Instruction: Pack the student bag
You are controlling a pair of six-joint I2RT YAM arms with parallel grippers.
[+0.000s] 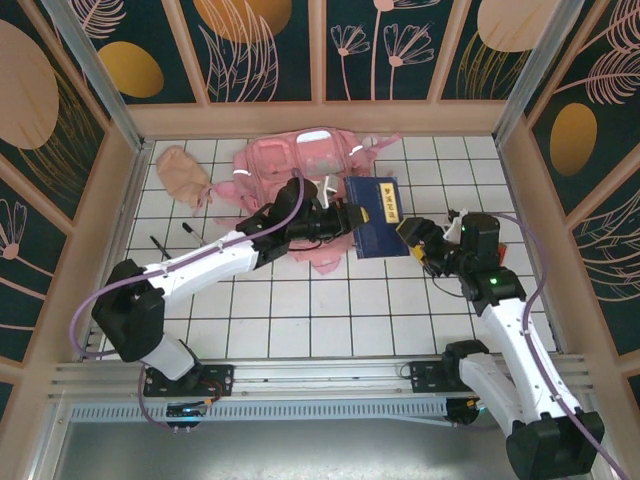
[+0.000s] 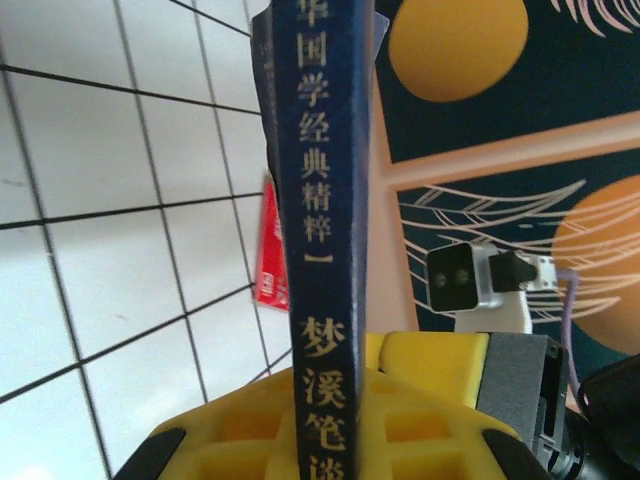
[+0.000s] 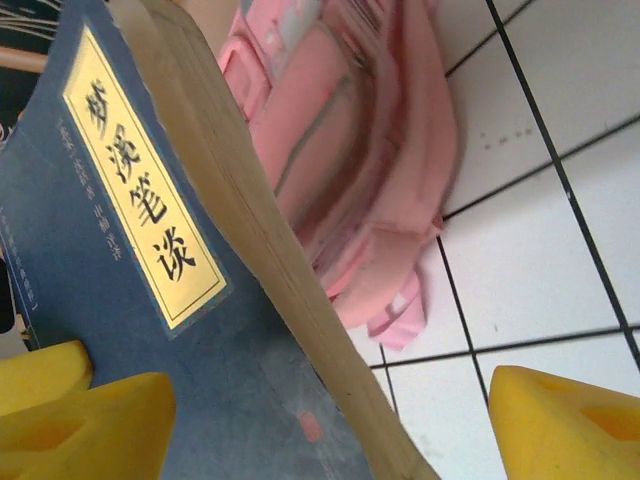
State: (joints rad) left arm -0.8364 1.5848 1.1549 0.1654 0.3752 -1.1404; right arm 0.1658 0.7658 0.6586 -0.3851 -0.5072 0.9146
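Book [image 1: 374,222] before student bag [image 1: 290,165], between left end effector [image 1: 346,216] and right end effector [image 1: 411,233].

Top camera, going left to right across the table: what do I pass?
Peach pouch → pink backpack → blue book → right tool

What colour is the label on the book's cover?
Yellow label on the blue book; clearest in right wrist view.
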